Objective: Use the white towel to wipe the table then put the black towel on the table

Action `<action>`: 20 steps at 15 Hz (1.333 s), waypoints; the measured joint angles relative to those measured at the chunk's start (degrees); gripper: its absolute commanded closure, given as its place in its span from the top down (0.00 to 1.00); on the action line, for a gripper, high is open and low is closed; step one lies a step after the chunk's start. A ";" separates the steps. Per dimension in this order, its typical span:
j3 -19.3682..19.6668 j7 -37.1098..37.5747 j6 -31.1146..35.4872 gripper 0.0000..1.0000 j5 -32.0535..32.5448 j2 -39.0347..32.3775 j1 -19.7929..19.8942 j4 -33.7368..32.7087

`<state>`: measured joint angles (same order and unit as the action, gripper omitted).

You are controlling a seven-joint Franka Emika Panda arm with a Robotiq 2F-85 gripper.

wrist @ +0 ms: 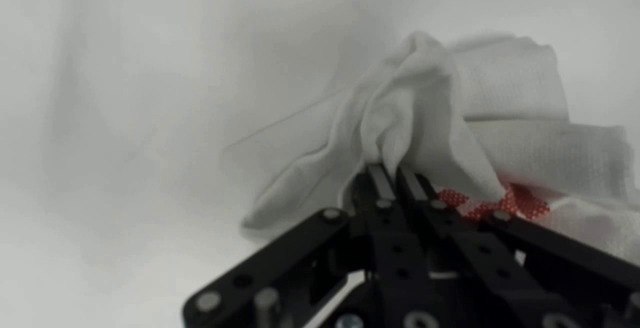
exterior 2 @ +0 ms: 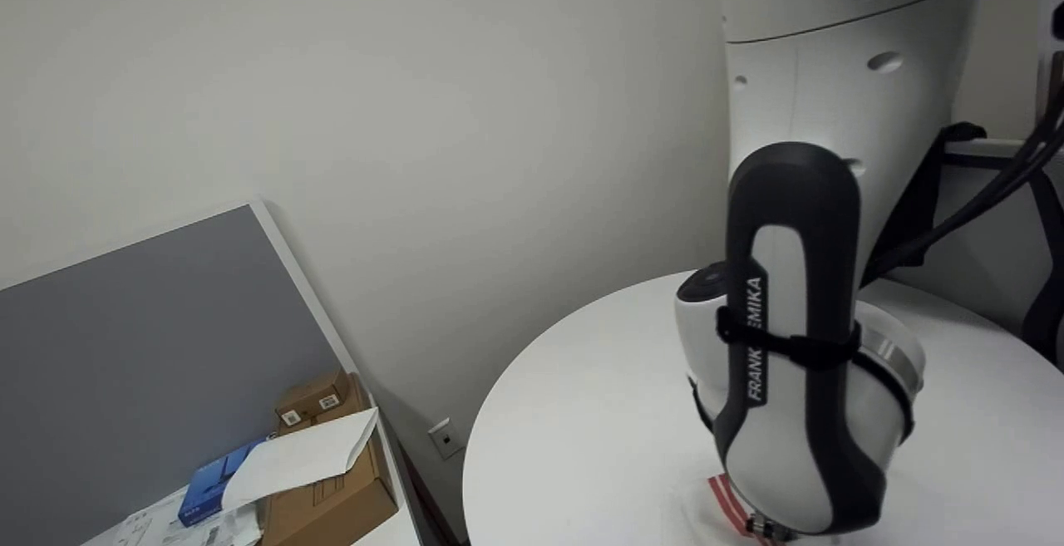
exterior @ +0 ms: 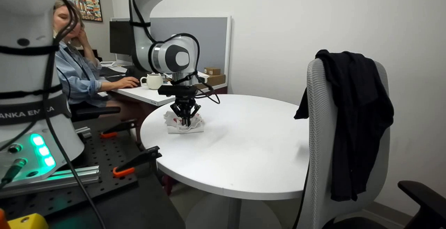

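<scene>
The white towel (exterior: 174, 129) with red patches lies bunched and partly folded on the round white table (exterior: 251, 149), on the side near the desk. My gripper (exterior: 186, 123) points down into it. In the wrist view the gripper (wrist: 395, 180) is shut on a pinched fold of the white towel (wrist: 520, 153), the rest of which spreads on the table around the fingers. In an exterior view the arm hides most of the towel; a red-striped part (exterior 2: 726, 503) shows. The black towel (exterior: 359, 117), a dark cloth, hangs over the chair back, apart from the gripper.
A grey chair (exterior: 318, 152) stands against the table's edge. A desk (exterior: 150, 98) with a white mug (exterior: 153, 81) and cardboard boxes (exterior: 216, 79) stands beside the table. A person (exterior: 80, 65) sits there. Black clamps (exterior: 137, 161) hold the robot's base plate.
</scene>
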<state>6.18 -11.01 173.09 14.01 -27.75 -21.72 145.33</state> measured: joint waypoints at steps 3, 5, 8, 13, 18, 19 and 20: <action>-0.59 4.29 -4.72 0.02 0.21 -2.11 -6.08 -5.99; -2.07 6.37 -8.05 0.02 0.29 -3.75 -7.91 -10.44; -4.14 8.81 -12.27 0.02 0.57 -6.43 -8.91 -17.00; -5.59 11.50 -17.18 0.02 0.80 -10.51 -9.05 -26.11; -5.90 13.05 -18.86 0.02 2.25 -11.97 -9.12 -29.23; -6.10 13.46 -19.18 0.02 2.67 -12.31 -9.34 -29.97; -6.34 14.00 -19.52 0.02 3.12 -12.76 -9.78 -30.91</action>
<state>-0.16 3.00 153.56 17.13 -40.52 -31.50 114.42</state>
